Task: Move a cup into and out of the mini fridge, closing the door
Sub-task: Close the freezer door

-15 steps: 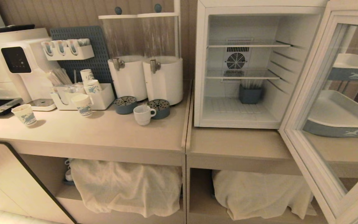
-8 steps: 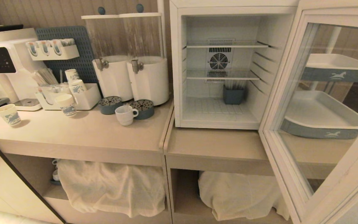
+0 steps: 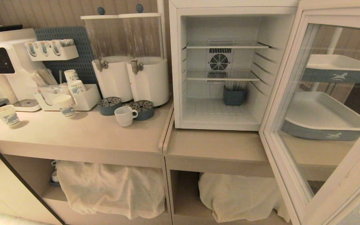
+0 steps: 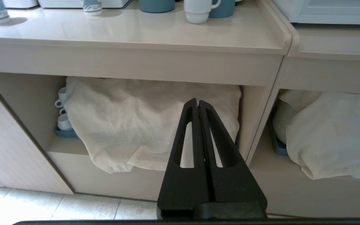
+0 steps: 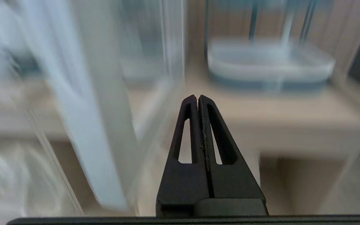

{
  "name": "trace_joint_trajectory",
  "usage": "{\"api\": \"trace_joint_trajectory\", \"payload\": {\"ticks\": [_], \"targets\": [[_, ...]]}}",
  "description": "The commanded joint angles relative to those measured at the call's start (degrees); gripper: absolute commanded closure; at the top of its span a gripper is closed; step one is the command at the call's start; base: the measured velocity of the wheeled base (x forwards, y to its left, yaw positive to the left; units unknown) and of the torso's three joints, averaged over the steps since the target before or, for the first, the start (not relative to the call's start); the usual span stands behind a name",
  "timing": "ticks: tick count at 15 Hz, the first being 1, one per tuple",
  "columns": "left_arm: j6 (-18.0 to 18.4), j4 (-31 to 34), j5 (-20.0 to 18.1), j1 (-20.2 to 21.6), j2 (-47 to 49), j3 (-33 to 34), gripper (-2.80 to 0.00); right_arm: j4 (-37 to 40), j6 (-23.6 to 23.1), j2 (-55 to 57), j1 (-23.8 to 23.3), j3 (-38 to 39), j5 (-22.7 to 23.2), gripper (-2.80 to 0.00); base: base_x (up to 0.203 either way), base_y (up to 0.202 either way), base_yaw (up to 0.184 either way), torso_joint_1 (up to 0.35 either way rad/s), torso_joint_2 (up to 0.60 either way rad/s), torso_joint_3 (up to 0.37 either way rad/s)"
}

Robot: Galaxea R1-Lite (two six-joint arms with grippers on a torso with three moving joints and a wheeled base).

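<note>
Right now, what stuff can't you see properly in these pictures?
- Under the left cloth: hidden in the head view; the left wrist view shows only a few small cups at its edge.
- Under the right cloth: covered; just some plate edges peek out.
- The door: smeared by blur in the right wrist view.
- The door's lower corner: cut off by the head view's edge.

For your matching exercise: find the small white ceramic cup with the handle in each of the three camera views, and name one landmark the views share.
Head view: the cup stands on the counter, left of the open mini fridge, in front of two round blue drip trays.
Left wrist view: at the top edge, only its lower part showing, above the shut left pincer.
Right wrist view: at the left edge, blurred.
Shared landmark: the cloth-covered shelf under the counter.
</note>
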Motion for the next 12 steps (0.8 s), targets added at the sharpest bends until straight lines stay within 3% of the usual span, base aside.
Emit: {"api": "trace_joint_trajectory", "payload": {"ticks": [1, 4, 5, 10, 12], "targets": [[-0.02, 0.01, 0.01, 0.07, 0.08, 0.01, 0.00, 7.14, 0.33, 0.77, -0.02, -10.86, 0.47, 0.00, 0.000, 0.000, 0.000, 0.000, 0.00, 0.000], [-0.09, 0.01, 0.01, 0.07, 0.09, 0.01, 0.00, 15.32, 7.64, 12.13, 1.25, -24.24, -0.12, 0.00, 0.000, 0.000, 0.000, 0.000, 0.00, 0.000], [-0.11, 0.01, 0.01, 0.07, 0.09, 0.01, 0.00, 16.64, 10.04, 16.90, 4.45, -26.70, -0.81, 0.00, 0.000, 0.000, 0.000, 0.000, 0.00, 0.000], [-0.11, 0.01, 0.01, 0.07, 0.09, 0.01, 0.00, 18.43, 16.17, 24.23, 30.87, -29.70, -5.05, 0.00, 0.000, 0.000, 0.000, 0.000, 0.00, 0.000], [-0.11, 0.01, 0.01, 0.07, 0.09, 0.01, 0.00, 16.73, 16.14, 27.91, 33.13, -29.93, -5.66, 0.00, 0.000, 0.000, 0.000, 0.000, 0.00, 0.000]]}}
